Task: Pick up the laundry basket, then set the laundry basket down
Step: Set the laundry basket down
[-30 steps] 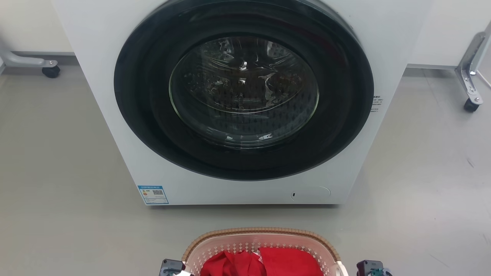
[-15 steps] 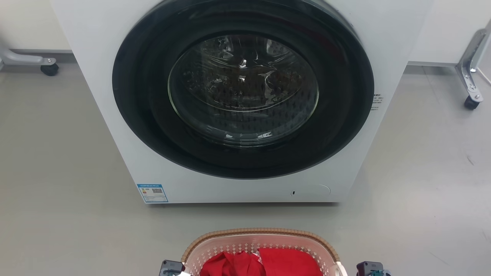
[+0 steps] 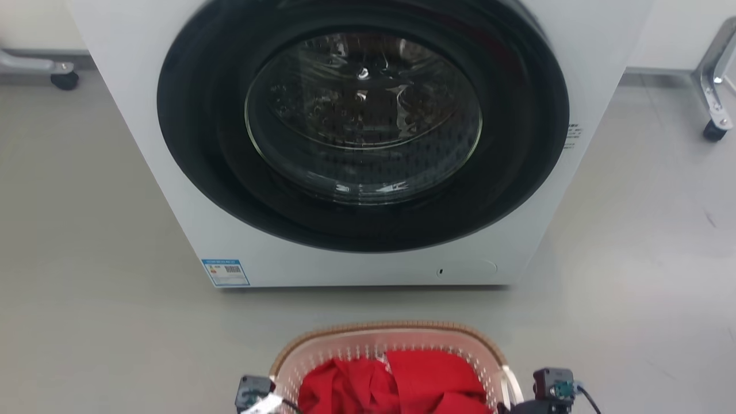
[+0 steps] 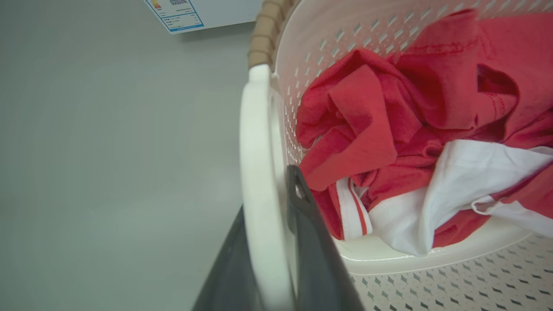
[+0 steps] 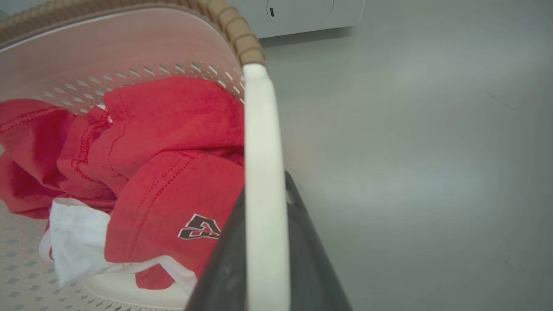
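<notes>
The laundry basket (image 3: 322, 339), cream with perforated walls and a brown woven-look rim, is at the bottom middle of the head view, in front of the washing machine. Red clothes (image 3: 397, 379) and a white cloth (image 4: 453, 181) lie in it. My left gripper (image 4: 268, 194) is shut on the basket's white left handle (image 4: 255, 129), one dark finger on each side. In the same way my right gripper (image 5: 264, 185) is shut on the white right handle (image 5: 259, 129). Both wrists flank the basket in the head view. I cannot tell whether the basket touches the floor.
A white washing machine (image 3: 144, 144) with its dark round door (image 3: 362, 126) shut stands just beyond the basket. Wheeled metal frame legs stand at the far left (image 3: 57, 77) and far right (image 3: 713, 115). Grey floor (image 3: 86, 287) lies on both sides.
The whole head view has shifted: machine, basket and wrists all sit higher in the picture, so the camera moved. Both grippers keep their hold on the handles.
</notes>
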Motion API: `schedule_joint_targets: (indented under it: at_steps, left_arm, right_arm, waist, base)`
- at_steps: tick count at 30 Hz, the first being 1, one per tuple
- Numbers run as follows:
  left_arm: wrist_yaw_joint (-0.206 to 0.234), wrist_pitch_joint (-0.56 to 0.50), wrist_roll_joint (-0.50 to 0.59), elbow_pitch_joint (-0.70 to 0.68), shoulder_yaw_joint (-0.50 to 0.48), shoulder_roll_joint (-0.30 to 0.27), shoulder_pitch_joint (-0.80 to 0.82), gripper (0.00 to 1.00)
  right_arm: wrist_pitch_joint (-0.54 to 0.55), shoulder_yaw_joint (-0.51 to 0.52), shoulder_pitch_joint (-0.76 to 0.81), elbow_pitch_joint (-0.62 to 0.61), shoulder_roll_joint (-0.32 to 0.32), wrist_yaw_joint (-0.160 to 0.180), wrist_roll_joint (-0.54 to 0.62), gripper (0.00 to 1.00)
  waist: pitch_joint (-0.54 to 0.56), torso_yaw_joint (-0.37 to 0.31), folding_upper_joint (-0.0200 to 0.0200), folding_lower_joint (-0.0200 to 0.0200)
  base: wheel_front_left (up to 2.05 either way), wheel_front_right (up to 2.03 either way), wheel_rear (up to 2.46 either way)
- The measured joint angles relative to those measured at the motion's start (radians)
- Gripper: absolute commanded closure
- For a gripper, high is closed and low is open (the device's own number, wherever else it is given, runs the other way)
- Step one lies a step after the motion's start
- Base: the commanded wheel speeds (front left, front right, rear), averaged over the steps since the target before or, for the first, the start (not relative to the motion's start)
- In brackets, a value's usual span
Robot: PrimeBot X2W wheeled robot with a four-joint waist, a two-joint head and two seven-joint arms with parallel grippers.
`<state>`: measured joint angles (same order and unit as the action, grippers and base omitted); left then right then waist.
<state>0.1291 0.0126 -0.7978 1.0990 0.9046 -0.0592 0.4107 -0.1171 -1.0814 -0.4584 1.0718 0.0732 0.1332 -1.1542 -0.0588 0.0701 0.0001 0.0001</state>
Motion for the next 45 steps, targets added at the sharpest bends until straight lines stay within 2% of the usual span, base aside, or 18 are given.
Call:
schedule_joint_targets:
  at_steps: [12, 24, 45]
  left_arm:
    - [0.003, 0.035, 0.0, -0.001, -0.032, -0.002, 0.163, 1.0]
    - [0.003, 0.069, 0.014, 0.03, -0.047, 0.001, 0.279, 1.0]
    - [0.003, 0.114, 0.049, 0.062, -0.06, -0.003, 0.475, 1.0]
  right_arm:
    - [-0.017, -0.011, -0.183, 0.017, 0.006, 0.0, 0.019, 1.0]
    - [-0.017, -0.028, -0.337, 0.041, 0.006, 0.0, 0.047, 1.0]
    - [-0.034, -0.038, -0.526, 0.052, 0.013, 0.0, 0.077, 1.0]
  waist:
    - [-0.123, -0.001, 0.0001, 0.0001]
    - [-0.294, 0.001, 0.0001, 0.0002]
    - [-0.607, 0.006, 0.0002, 0.0001]
  base:
    - [0.0, 0.0, 0.0]
    - [0.0, 0.0, 0.0]
    - [0.0, 0.0, 0.0]
